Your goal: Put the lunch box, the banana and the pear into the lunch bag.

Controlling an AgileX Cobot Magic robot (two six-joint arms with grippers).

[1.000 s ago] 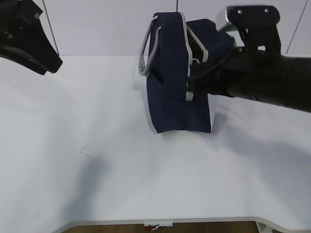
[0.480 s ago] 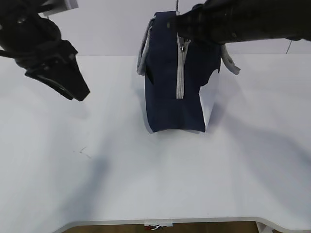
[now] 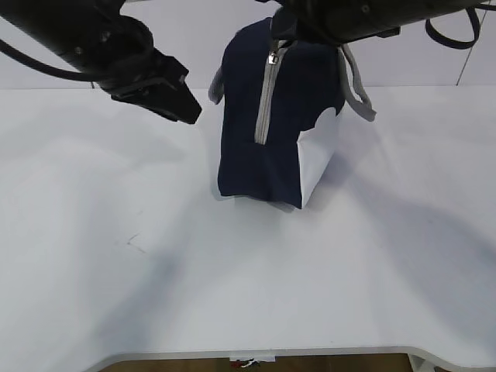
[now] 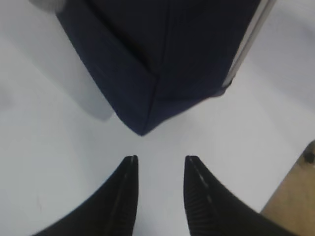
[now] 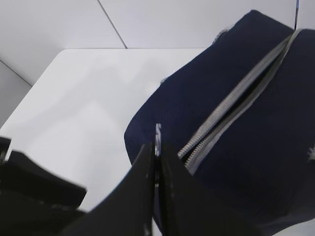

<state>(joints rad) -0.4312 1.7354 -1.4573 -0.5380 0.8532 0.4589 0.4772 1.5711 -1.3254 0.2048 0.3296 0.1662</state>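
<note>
Right pincer pinches zipper pull atop lunch bag.

1. No readable text, label, brand, number or sign appears in any view.
2. The lunch bag shows plain navy fabric and a grey zipper strip; no printing is legible on it.
3. The table carries only a faint scratch mark, which forms no character.
</note>
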